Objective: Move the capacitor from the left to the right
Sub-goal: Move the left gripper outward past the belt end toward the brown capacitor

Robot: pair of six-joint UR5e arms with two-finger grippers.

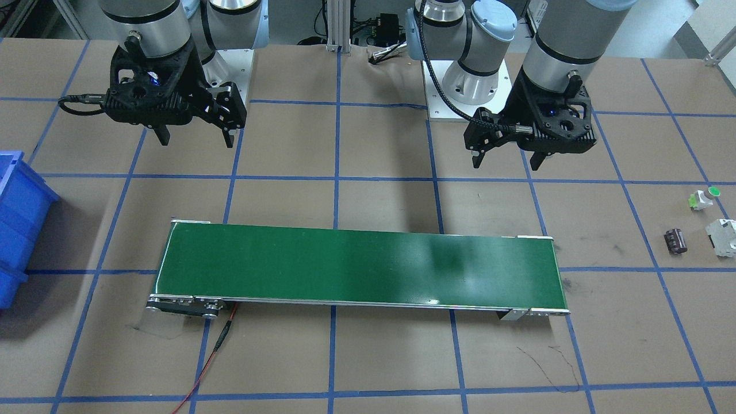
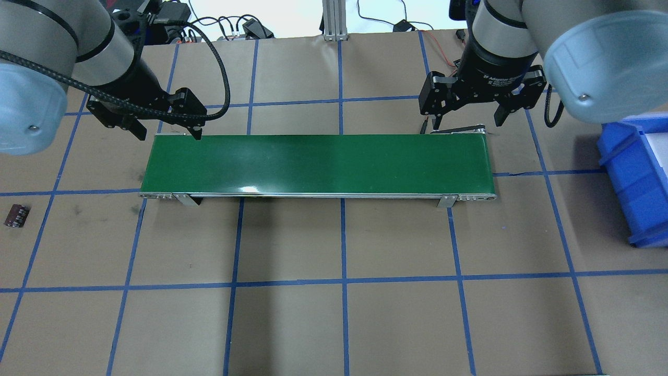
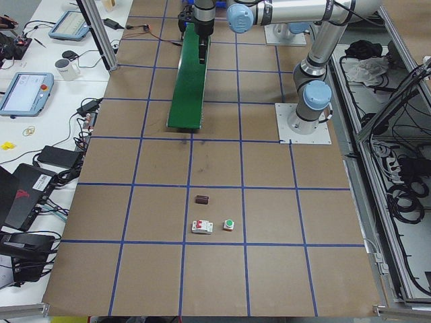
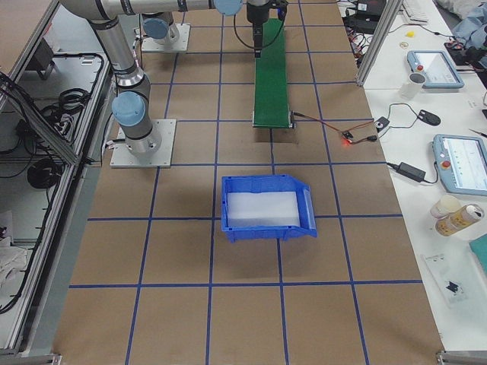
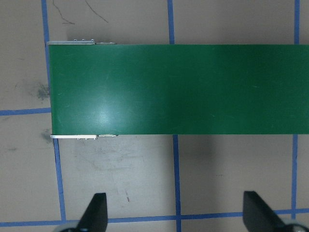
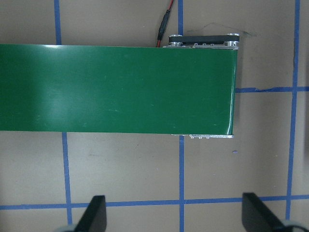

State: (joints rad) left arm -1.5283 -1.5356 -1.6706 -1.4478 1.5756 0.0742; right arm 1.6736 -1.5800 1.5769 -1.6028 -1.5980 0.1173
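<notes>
Have the capacitor lying on its side on the table, far out at the robot's left end, well past the conveyor belt. Sits just beside a white-grey breaker and near a green-capped push-button, touching neither. See left gripper hovering on the robot's side of the belt's left end, jaws wide, empty, well apart from the capacitor. Right gripper by the belt's other end, likewise wide and empty. Blue bin out beyond that end.
</notes>
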